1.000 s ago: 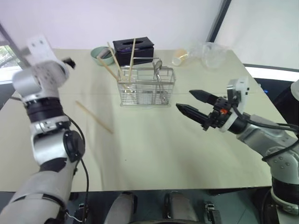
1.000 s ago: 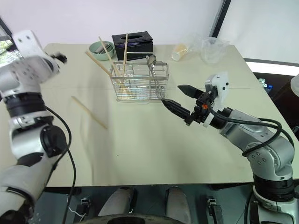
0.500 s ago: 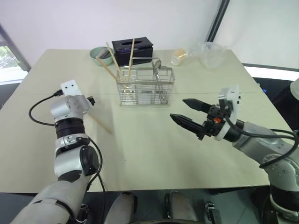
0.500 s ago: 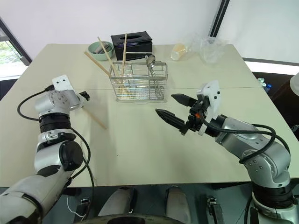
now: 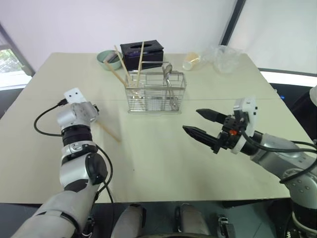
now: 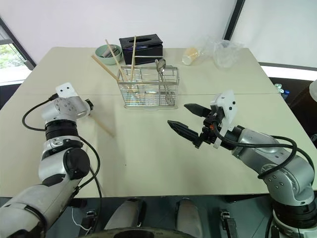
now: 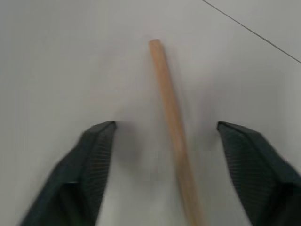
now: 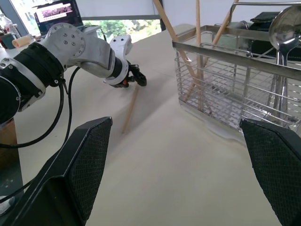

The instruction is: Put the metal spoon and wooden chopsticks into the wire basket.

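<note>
Pale beige desk (image 5: pixel 163 148) carries the wire basket (image 5: pixel 154 93) at centre-far; the metal spoon (image 5: pixel 167 74) and several wooden chopsticks (image 5: pixel 140 57) already stand in it. One loose chopstick (image 7: pixel 171 122) lies flat on the desk, left of the basket. The left gripper (image 7: pixel 167 141) straddles it near one end, jaws apart, neither finger touching. The right gripper (image 5: pixel 204 124) hovers over the right side, jaws wide apart, empty. The stick looks light, stiff and smooth; it may roll. Grip across its width, slightly inboard of the end.
</note>
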